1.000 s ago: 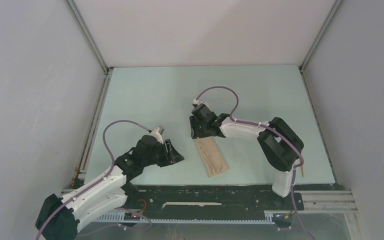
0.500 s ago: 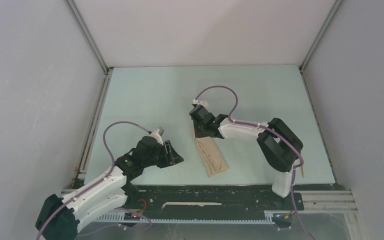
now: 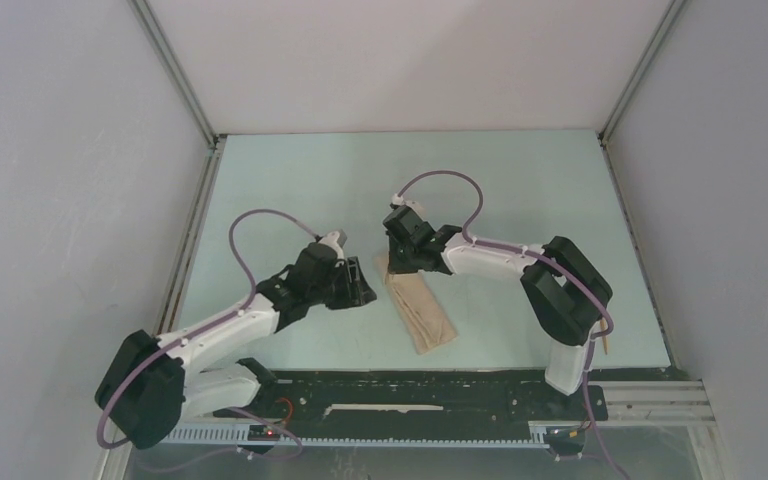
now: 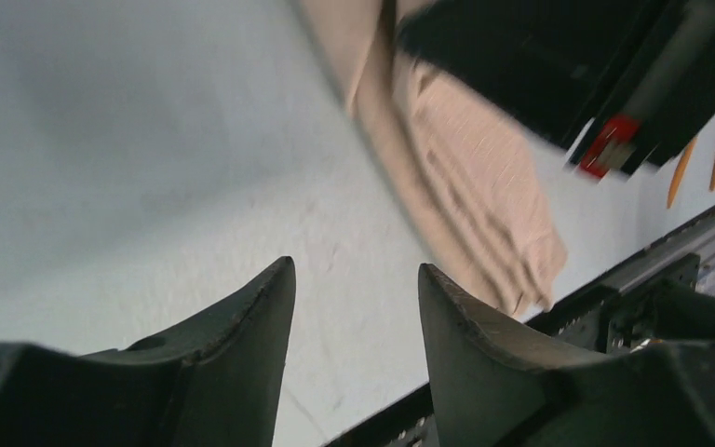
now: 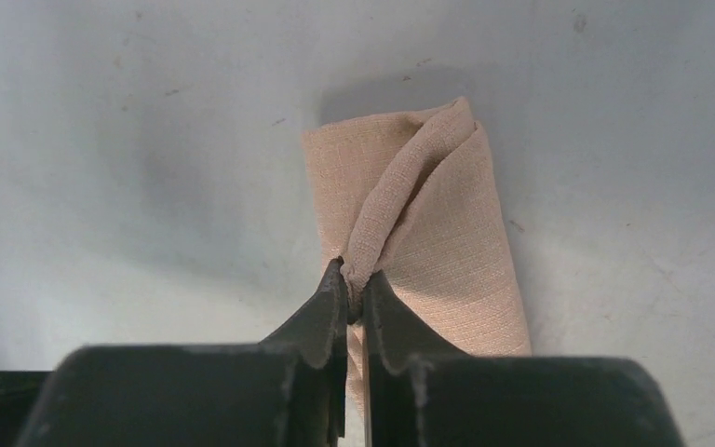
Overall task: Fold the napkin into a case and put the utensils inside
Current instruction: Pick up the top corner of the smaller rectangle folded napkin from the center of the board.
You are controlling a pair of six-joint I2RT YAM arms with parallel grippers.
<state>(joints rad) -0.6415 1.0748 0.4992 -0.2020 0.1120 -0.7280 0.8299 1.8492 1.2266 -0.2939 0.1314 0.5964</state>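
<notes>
Napkin (image 3: pixel 422 315) | long axis far-left to near-right on table (image 3: pixel 290 190) | right claw (image 5: pixel 354 296) pinching its far-end fold | left claw (image 4: pixel 355 272) spread, empty, just left of it

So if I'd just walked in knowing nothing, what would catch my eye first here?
Most likely the folded tan cloth, lying near the front of the pale green table. The right gripper pinches a raised ridge at the cloth's far end, while the left gripper hangs open just beside it. Two orange sticks lie off by the table's front right edge.
</notes>
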